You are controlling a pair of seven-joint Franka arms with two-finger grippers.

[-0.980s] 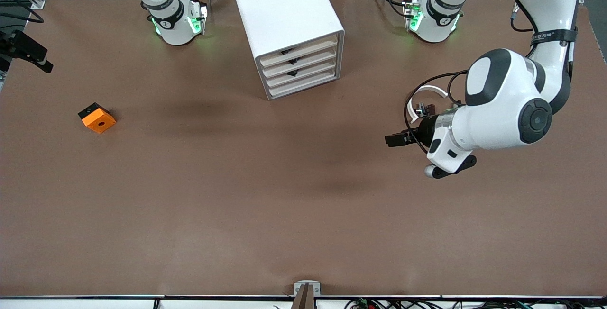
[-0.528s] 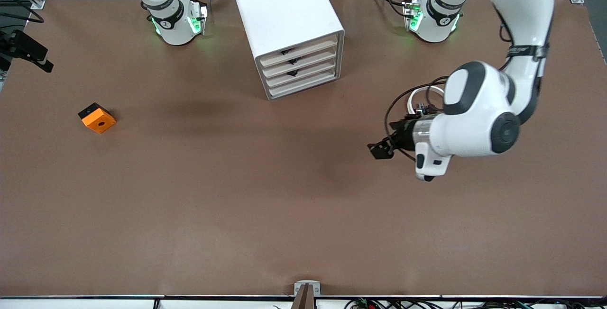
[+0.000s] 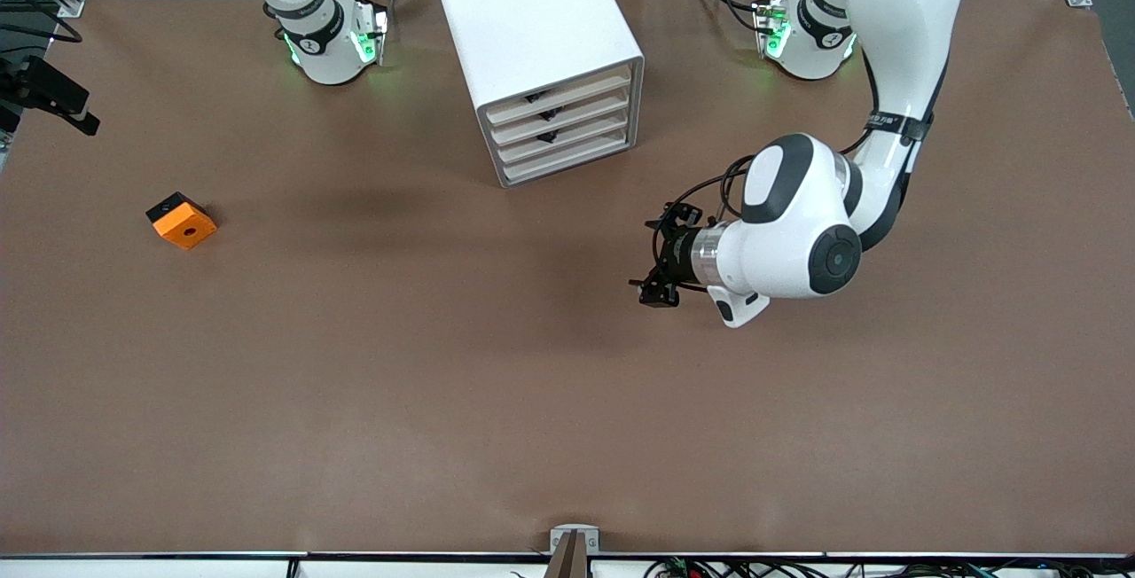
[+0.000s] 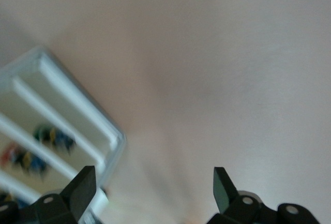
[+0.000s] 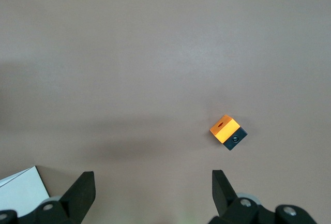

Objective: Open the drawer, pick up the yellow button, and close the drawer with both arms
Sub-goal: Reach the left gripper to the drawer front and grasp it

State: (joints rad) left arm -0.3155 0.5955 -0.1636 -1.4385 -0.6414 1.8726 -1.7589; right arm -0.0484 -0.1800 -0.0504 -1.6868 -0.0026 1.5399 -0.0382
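A white cabinet (image 3: 532, 37) with several shut drawers (image 3: 563, 130) stands near the arms' bases. My left gripper (image 3: 654, 261) hangs open and empty over bare table, nearer the front camera than the cabinet and toward the left arm's end. In the left wrist view its fingers (image 4: 83, 185) stand wide apart, with the drawer fronts (image 4: 46, 125) to one side. Blurred coloured bits (image 4: 54, 136) show in the drawers, but I cannot make out the button. My right gripper (image 5: 152, 193) is at the left edge of the front view. It is open and empty, high over the table.
An orange square block (image 3: 182, 221) with a centre hole lies toward the right arm's end, also seen in the right wrist view as the block (image 5: 227, 132). My right gripper (image 3: 53, 95) juts in at that table edge. The cabinet's corner (image 5: 20, 193) shows beside the right fingers.
The left arm has swung toward the middle of the table, carrying its open gripper closer to the front of the cabinet. The drawers and the block have not moved.
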